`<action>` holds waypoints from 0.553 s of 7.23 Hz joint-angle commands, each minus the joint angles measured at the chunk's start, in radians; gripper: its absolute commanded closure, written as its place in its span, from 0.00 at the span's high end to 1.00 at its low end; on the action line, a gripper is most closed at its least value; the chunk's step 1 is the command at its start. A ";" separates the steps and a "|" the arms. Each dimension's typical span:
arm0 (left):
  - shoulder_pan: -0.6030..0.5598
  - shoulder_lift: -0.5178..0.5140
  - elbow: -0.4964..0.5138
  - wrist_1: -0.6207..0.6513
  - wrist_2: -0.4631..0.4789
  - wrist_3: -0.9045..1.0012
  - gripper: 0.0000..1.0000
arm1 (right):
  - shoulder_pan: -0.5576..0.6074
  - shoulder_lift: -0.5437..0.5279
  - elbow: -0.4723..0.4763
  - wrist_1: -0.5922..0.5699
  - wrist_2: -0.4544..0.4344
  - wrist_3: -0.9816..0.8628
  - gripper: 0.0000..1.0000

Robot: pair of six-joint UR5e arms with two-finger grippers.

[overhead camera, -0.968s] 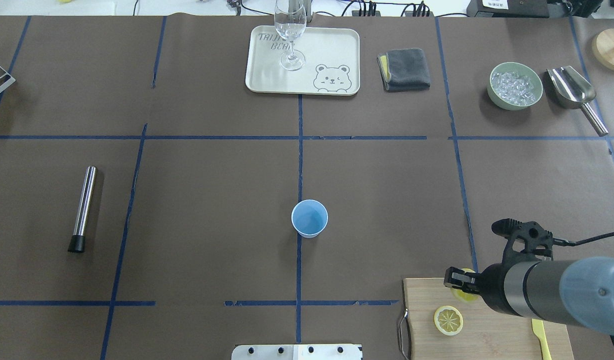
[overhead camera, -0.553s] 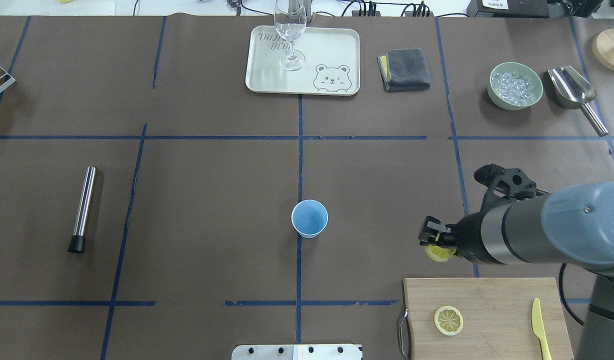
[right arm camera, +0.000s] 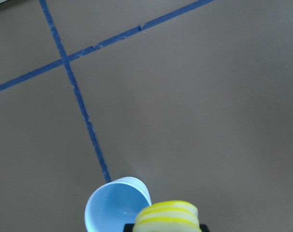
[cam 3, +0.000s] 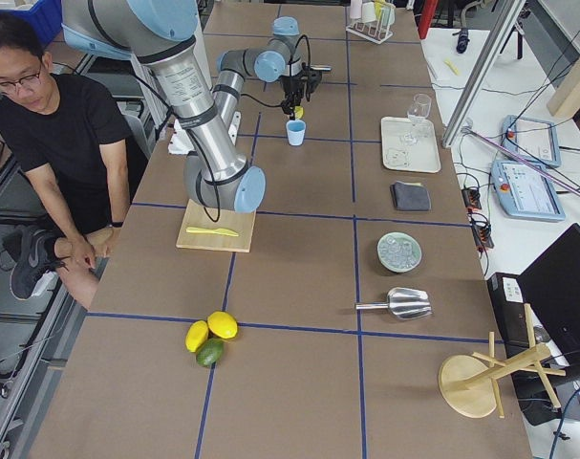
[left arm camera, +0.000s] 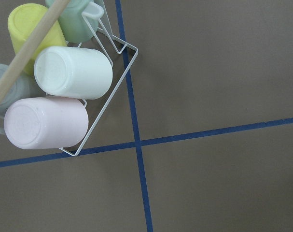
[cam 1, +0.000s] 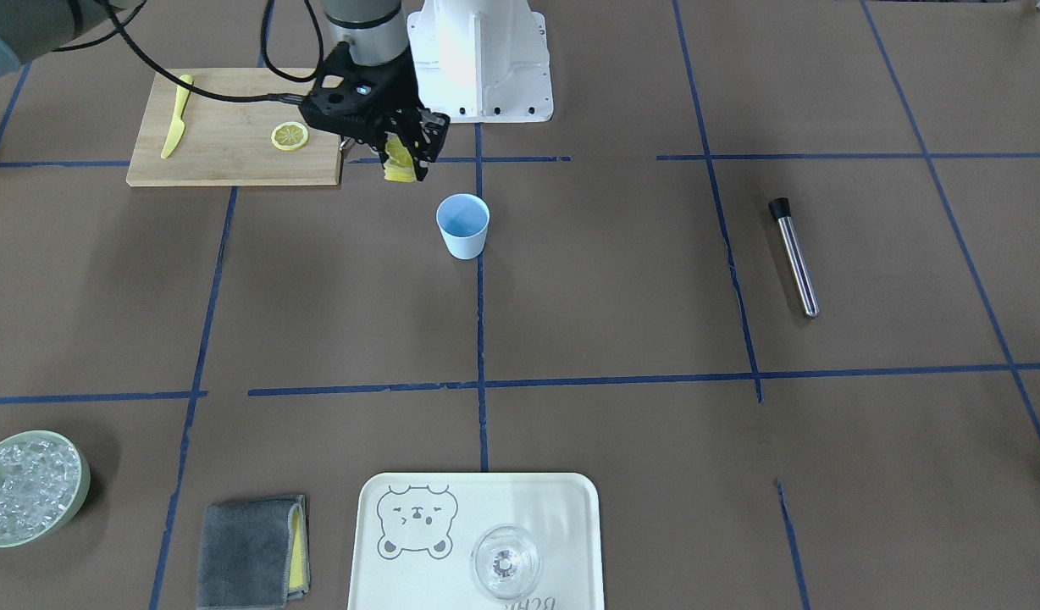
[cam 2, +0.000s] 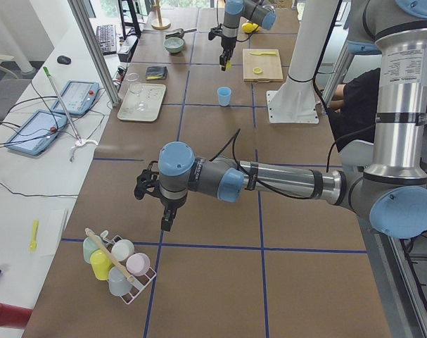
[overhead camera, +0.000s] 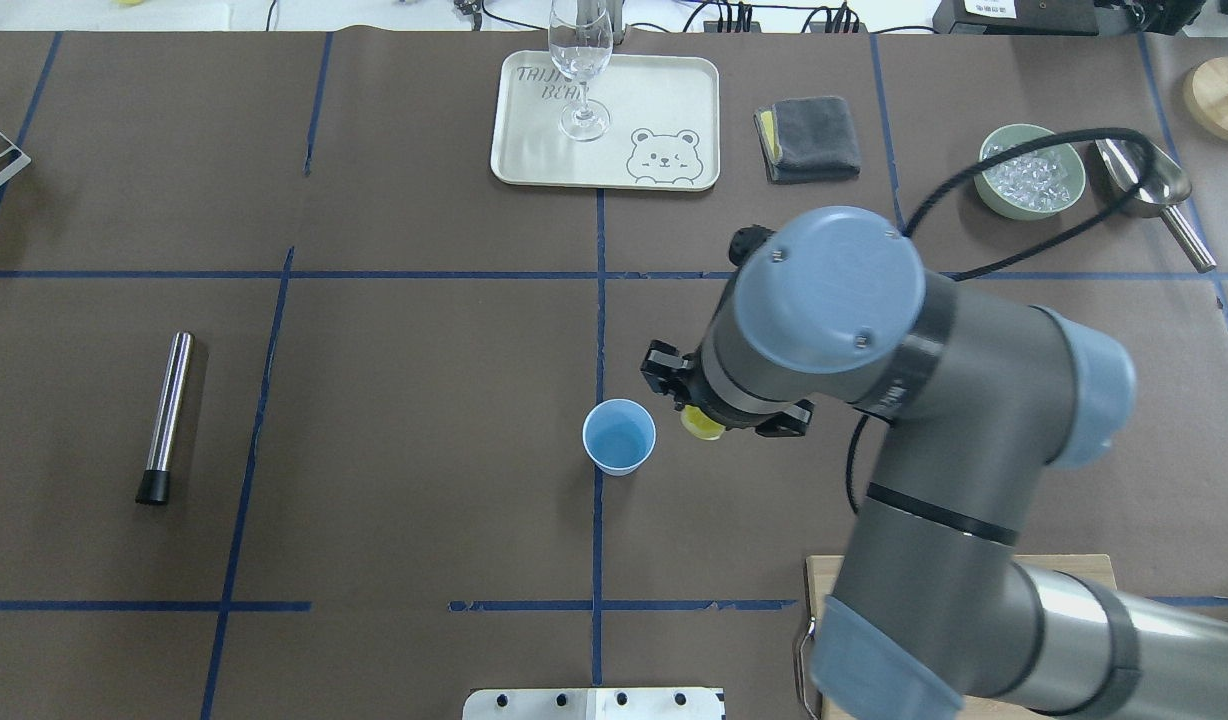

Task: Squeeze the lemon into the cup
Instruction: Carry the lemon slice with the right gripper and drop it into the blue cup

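Note:
The pale blue cup [overhead camera: 619,436] stands upright at the table's middle; it also shows in the front view [cam 1: 463,224] and the right wrist view [right arm camera: 118,205]. My right gripper [overhead camera: 692,408] is shut on a yellow lemon slice [overhead camera: 702,425], pinched into a fold [cam 1: 399,165] [right arm camera: 168,215]. It holds the slice above the table, just to the right of the cup's rim and not over its mouth. A second lemon slice [cam 1: 290,135] lies on the wooden cutting board [cam 1: 224,161]. My left gripper [cam 2: 166,224] shows only in the exterior left view; it is open.
A yellow knife [cam 1: 174,127] lies on the board. At the back are a tray [overhead camera: 664,90] with a clear glass [overhead camera: 581,60], a grey cloth [overhead camera: 809,138], a green bowl of ice [overhead camera: 1029,170] and a scoop [overhead camera: 1144,180]. A steel tube [overhead camera: 166,415] lies left. A cup rack [left arm camera: 64,96] is under the left wrist.
My right gripper has lifted one lemon slice off the cutting board and carried it left and forward across the table, to just beside the cup. The cup has not moved.

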 commanded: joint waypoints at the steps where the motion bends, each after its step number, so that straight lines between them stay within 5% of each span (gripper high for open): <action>1: 0.000 0.000 0.002 0.002 0.000 -0.001 1.00 | -0.030 0.071 -0.180 0.114 -0.027 0.008 0.42; 4: 0.002 -0.002 0.009 -0.002 -0.001 0.001 1.00 | -0.053 0.064 -0.189 0.118 -0.027 0.008 0.42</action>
